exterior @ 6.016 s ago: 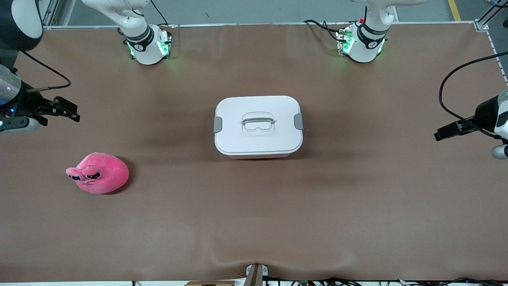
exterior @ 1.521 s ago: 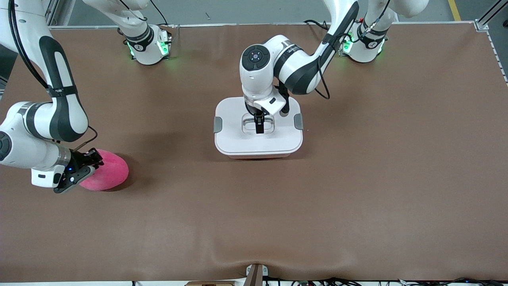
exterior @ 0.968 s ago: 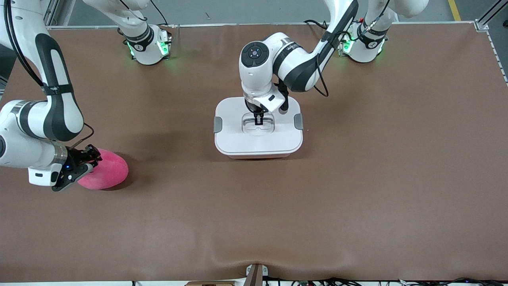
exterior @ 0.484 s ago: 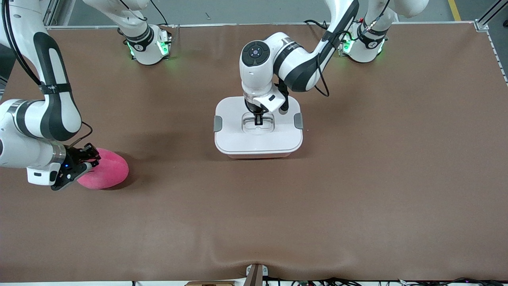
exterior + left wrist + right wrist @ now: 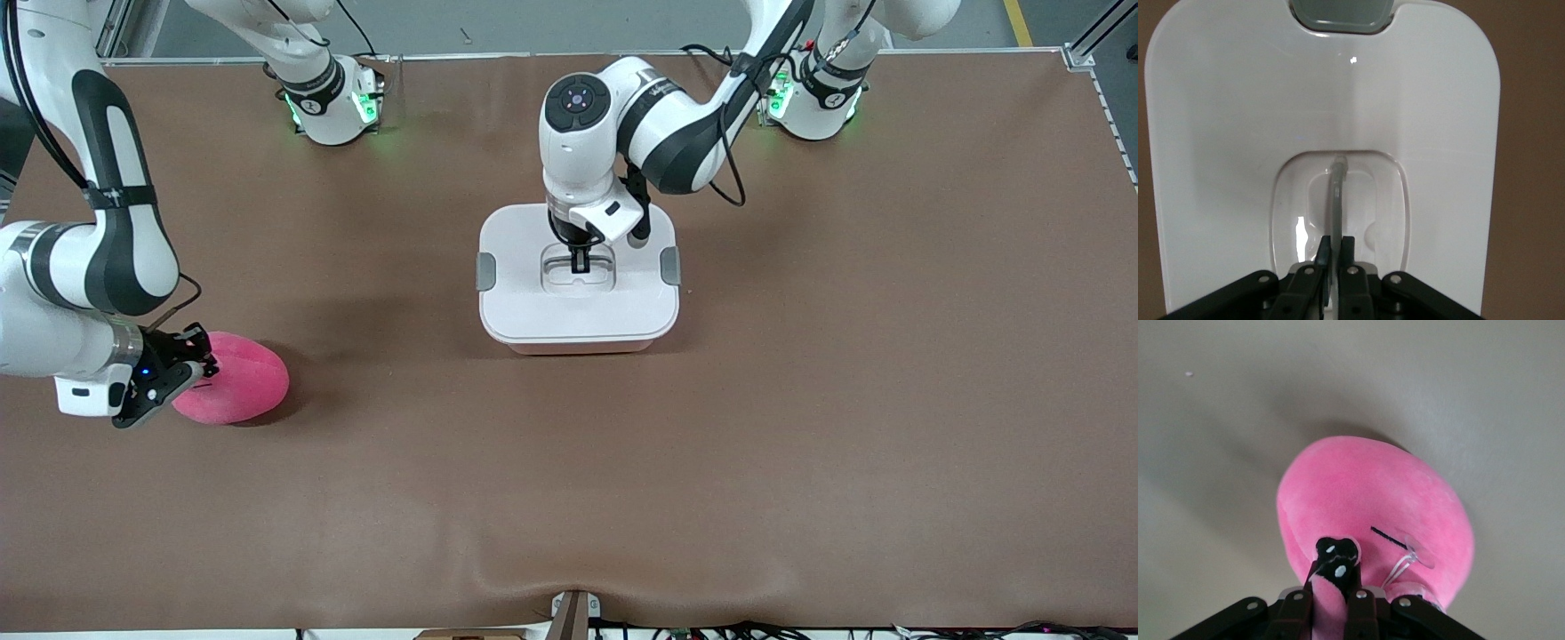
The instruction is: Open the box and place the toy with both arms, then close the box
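The box (image 5: 578, 311) stands mid-table with its white lid (image 5: 533, 298) on it and a grey clip (image 5: 485, 271) at each end. My left gripper (image 5: 580, 263) is shut on the lid's grey centre handle (image 5: 1337, 193); the left wrist view shows the lid (image 5: 1238, 133) and my left gripper (image 5: 1335, 245) pinching the raised handle. The pink plush toy (image 5: 236, 383) lies near the right arm's end of the table. My right gripper (image 5: 191, 360) is shut on a fold of the toy (image 5: 1371, 500) by its black eye mark (image 5: 1336, 559); my right gripper (image 5: 1333, 590) pinches pink plush.
The brown table mat (image 5: 800, 400) lies flat around the box. Both arm bases (image 5: 333, 102) stand along the table edge farthest from the front camera.
The left arm came down onto the lid and closed on the handle, and the lid has shifted slightly. The right arm came down onto the toy and closed on it.
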Controlling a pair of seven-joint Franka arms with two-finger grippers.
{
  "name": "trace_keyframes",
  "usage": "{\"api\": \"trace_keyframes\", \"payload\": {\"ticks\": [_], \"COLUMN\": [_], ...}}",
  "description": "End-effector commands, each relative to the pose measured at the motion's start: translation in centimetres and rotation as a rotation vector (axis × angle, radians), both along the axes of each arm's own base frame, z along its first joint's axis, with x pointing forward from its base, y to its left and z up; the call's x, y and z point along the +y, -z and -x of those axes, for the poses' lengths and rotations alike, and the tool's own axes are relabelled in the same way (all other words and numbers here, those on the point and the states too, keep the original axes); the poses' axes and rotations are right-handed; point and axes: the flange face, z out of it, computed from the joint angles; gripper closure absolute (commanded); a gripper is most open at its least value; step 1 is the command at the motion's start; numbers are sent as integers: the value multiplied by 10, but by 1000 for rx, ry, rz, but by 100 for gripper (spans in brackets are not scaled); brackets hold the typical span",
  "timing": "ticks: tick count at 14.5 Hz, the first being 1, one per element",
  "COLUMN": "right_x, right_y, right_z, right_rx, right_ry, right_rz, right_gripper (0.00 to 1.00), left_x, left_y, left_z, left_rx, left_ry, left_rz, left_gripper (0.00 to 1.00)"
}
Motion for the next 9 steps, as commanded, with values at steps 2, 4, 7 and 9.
{"api": "trace_keyframes", "payload": {"ticks": [2, 4, 7, 9], "right_x": [30, 57, 112, 146], "right_y": [-36, -59, -90, -105], "right_z": [-15, -18, -12, -4], "right_rx": [-59, -74, -35, -8], "right_ry": [-211, -342, -505, -590], "right_rz": [-3, 23, 54, 52], "right_gripper": [100, 100, 100, 100], "left_x": [5, 8, 16, 27], "left_y": [-24, -25, -25, -16], "left_z": [13, 11, 5, -3], "left_rx": [-12, -14, -42, -59], "left_ry": [9, 6, 15, 14], "left_rz": [0, 1, -31, -66], "left_gripper": [100, 100, 100, 100]}}
